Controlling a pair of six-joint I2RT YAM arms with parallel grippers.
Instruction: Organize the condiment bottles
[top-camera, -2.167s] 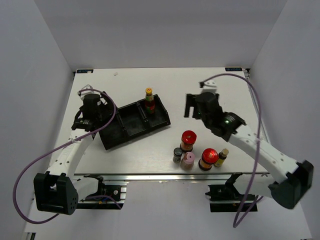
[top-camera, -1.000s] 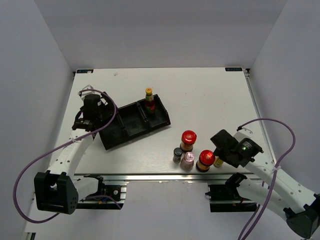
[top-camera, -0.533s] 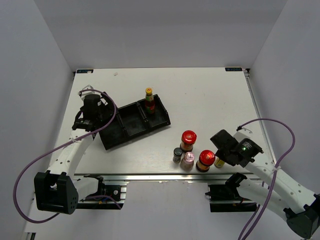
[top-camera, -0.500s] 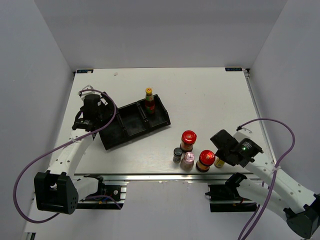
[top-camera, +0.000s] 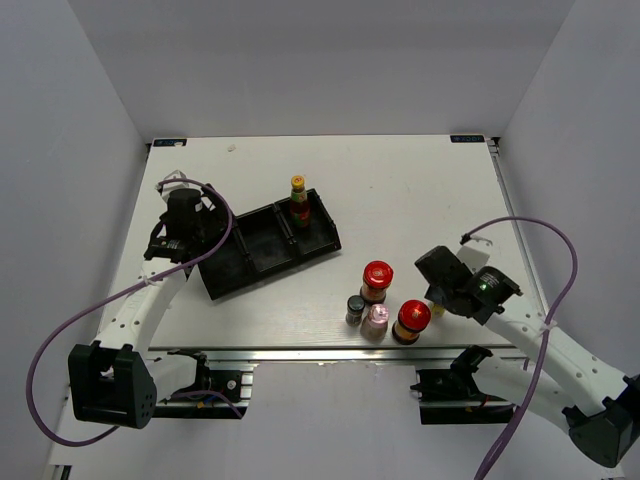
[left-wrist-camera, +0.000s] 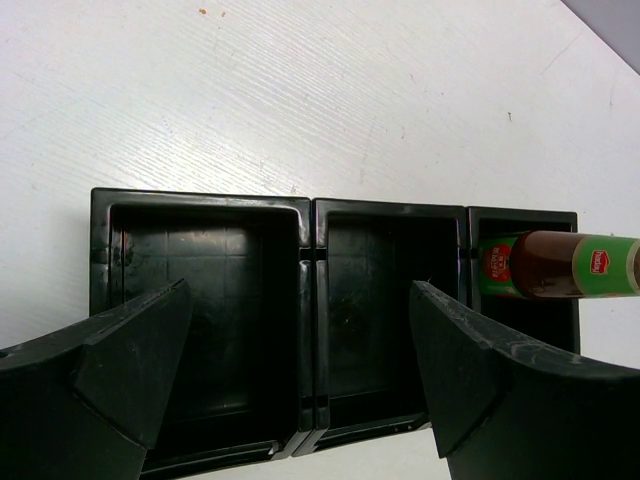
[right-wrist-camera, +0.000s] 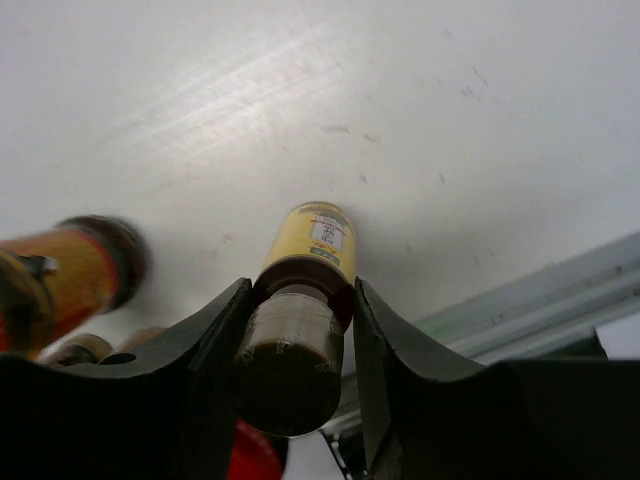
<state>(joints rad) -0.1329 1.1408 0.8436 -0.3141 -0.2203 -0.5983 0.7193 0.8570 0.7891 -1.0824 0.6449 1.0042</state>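
A sauce bottle (right-wrist-camera: 305, 250) sits clamped between the fingers of my right gripper (right-wrist-camera: 298, 300) near the front edge of the table (top-camera: 400, 180), just beside a red-lidded jar (top-camera: 413, 318); I cannot tell whether it is off the surface. The other bottle (left-wrist-camera: 560, 265) stands in the end compartment of the tray (left-wrist-camera: 205, 198). My left gripper (left-wrist-camera: 298, 300) hovers there, jaws spread wide over the other two compartments.

Left hand (left-wrist-camera: 298, 300) spread wide; right hand (right-wrist-camera: 300, 300) clamped on a slim bottle (right-wrist-camera: 312, 240), elbow bent.
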